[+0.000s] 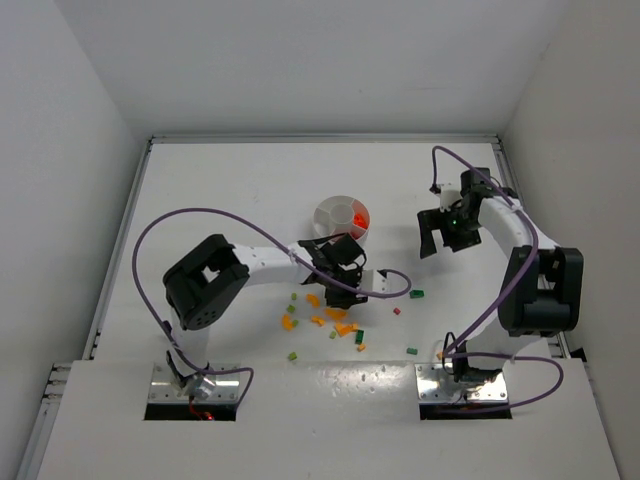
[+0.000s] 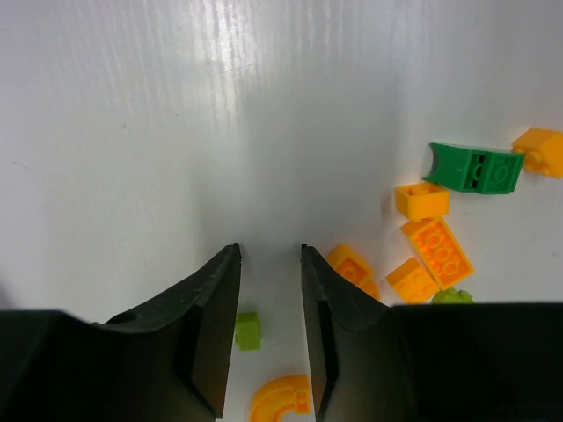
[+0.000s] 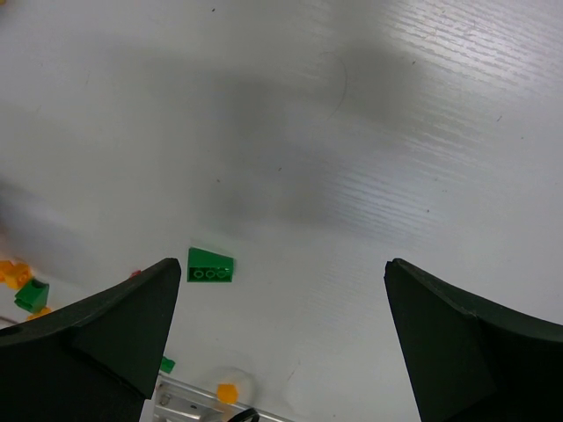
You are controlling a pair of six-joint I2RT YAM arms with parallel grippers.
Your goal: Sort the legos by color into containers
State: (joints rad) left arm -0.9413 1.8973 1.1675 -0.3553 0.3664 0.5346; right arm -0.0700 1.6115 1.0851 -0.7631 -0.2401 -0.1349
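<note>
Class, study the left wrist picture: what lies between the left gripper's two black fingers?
In the left wrist view, a small lime-green plastic brick and a curved orange plastic piece show between the left gripper's fingers; whether either is clamped is unclear.

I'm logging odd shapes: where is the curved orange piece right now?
In the left wrist view, the curved orange piece lies at the bottom edge between the left gripper's fingers, just below a lime-green brick.

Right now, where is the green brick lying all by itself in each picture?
Top view: the lone green brick sits right of centre, past the orange bricks.
Left wrist: not in it; the dark green one there lies among orange bricks.
Right wrist: the lone green brick lies lower left.
Shared landmark: the orange bricks, at this view's left edge.
</note>
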